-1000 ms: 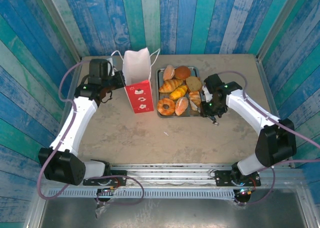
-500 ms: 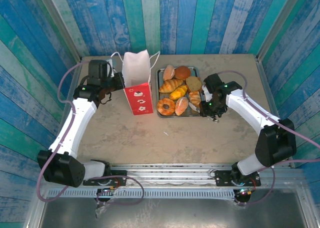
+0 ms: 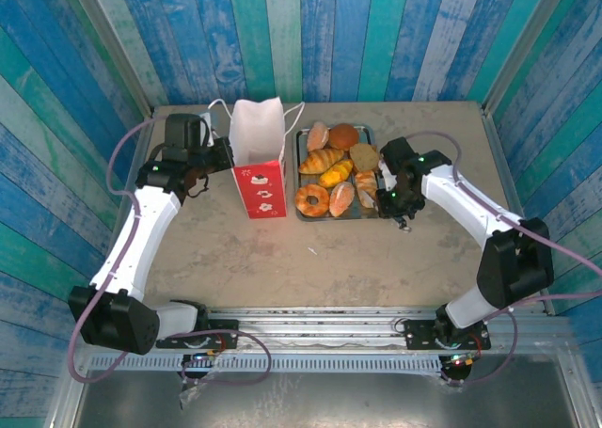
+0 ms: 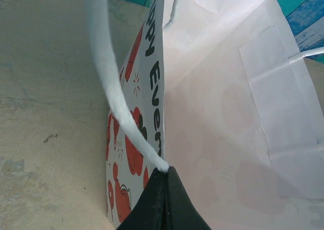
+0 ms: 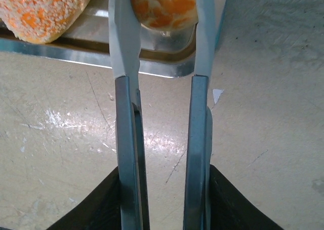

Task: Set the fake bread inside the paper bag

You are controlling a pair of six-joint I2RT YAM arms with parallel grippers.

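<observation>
Right gripper (image 3: 393,202) is clamped on a pair of metal tongs (image 5: 126,139). Their two blades straddle one orange roll (image 5: 164,7) at the near right corner of the tray (image 5: 152,65), and contact with the roll cannot be confirmed. Left gripper (image 3: 221,153) is closed on the left rim of the paper bag (image 3: 259,155).

Surface: a beige, scuffed table (image 3: 282,249), enclosed on three sides by blue and teal plank walls (image 3: 282,33).

Position: the fake bread (image 3: 334,169) lies on the tray, just right of the bag. The bag stands upright on the table with its mouth facing up and its red printed face toward the arms. The straddled roll's long axis runs roughly far to near in the top view.

View differences: the left wrist view shows the bag's white interior (image 4: 228,113), black lettering on its outer face, and a cord handle (image 4: 109,73) meeting the pinched edge. The right wrist view shows the tong blades flanking the roll, which the top view leaves too small to judge.
</observation>
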